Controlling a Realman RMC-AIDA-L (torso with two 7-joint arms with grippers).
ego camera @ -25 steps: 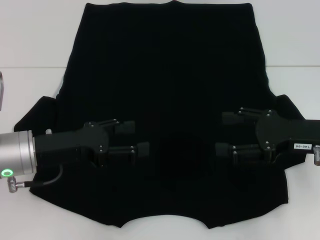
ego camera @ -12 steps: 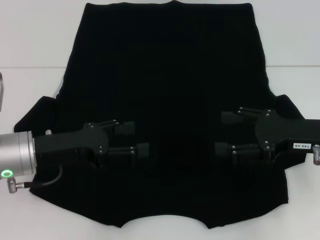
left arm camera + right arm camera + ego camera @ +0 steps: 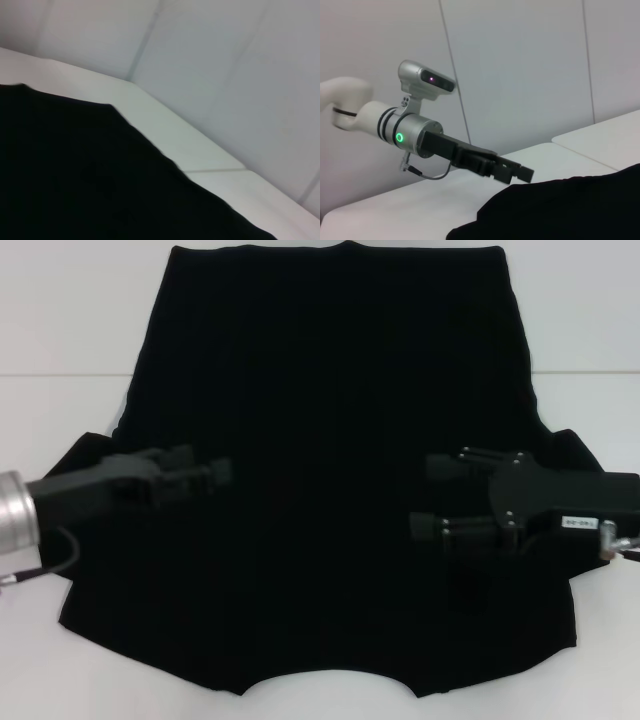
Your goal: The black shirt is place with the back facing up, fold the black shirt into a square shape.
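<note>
Two grippers hover over the black shirt (image 3: pixel 330 420), which lies spread flat on the white table (image 3: pixel 60 330). We see the right gripper (image 3: pixel 430 497) gaping wide, empty, above its right half; the left gripper is open too, above its left sleeve side.

1 black shirt (image 3: pixel 330 420) on view, spread flat, showing 2 short sleeves, 1 out to each side. 1 white table (image 3: pixel 60 330) under it. 2 robot arms in shot, so 2 grippers: 1 left gripper (image 3: pixel 215 475), 1 right gripper (image 3: pixel 425 495), and that right one shows 2 fingers (image 3: pixel 440 468). over in the right wrist view, 1 green ring light (image 3: pixel 399 137) on the left arm, and 1 camera (image 3: pixel 426 80) on top.
</note>
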